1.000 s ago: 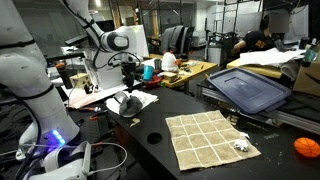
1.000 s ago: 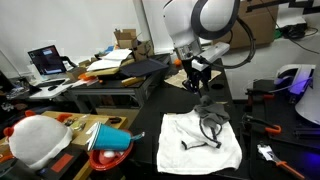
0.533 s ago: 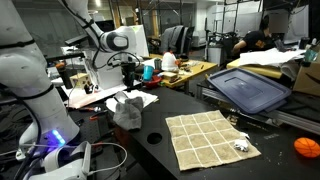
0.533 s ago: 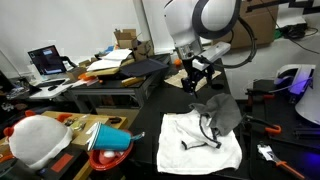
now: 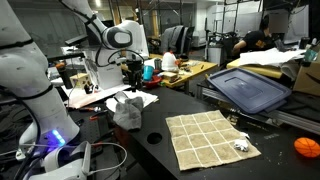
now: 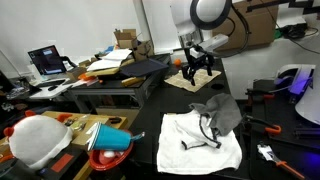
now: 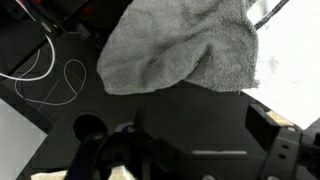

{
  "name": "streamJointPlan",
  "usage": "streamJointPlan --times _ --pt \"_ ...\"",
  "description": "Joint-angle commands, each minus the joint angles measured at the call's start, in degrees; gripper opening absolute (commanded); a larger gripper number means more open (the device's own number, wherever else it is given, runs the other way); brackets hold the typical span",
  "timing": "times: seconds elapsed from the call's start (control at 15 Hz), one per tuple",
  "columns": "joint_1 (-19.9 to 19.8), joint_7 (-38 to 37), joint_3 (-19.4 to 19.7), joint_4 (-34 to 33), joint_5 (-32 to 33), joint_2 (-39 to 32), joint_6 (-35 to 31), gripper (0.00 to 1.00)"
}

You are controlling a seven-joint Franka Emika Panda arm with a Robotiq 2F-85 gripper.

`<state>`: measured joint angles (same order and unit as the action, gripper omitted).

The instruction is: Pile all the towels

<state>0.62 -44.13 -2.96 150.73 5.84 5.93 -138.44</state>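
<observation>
- On the black table (image 5: 175, 105), the grey towel (image 6: 221, 112) lies crumpled on the white towel (image 6: 190, 148), overlapping one edge, so those two already make a pile.
- Your gripper (image 6: 197, 71) hangs beside that pile, jaws spread and empty; the wrist view shows only bare table between them.
- Well apart from the pile, the checked towel (image 5: 210, 140) lies flat and is likely the one left to stack.
- Because it lies so flat, you will probably need to pinch an edge or corner.
- A small object (image 5: 240, 147), too small to identify, sits on its corner and could be dragged along.
</observation>
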Motion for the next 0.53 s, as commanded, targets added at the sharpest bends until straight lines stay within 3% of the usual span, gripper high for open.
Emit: streamJointPlan --times 0.0,0.47 --pt "-3.04 0.49 2.61 -0.58 -1.61 0.32 -0.64 1.00" --pt "-8.15 -2.27 8.10 -9.28 0.82 -9.94 -6.81 1.00"
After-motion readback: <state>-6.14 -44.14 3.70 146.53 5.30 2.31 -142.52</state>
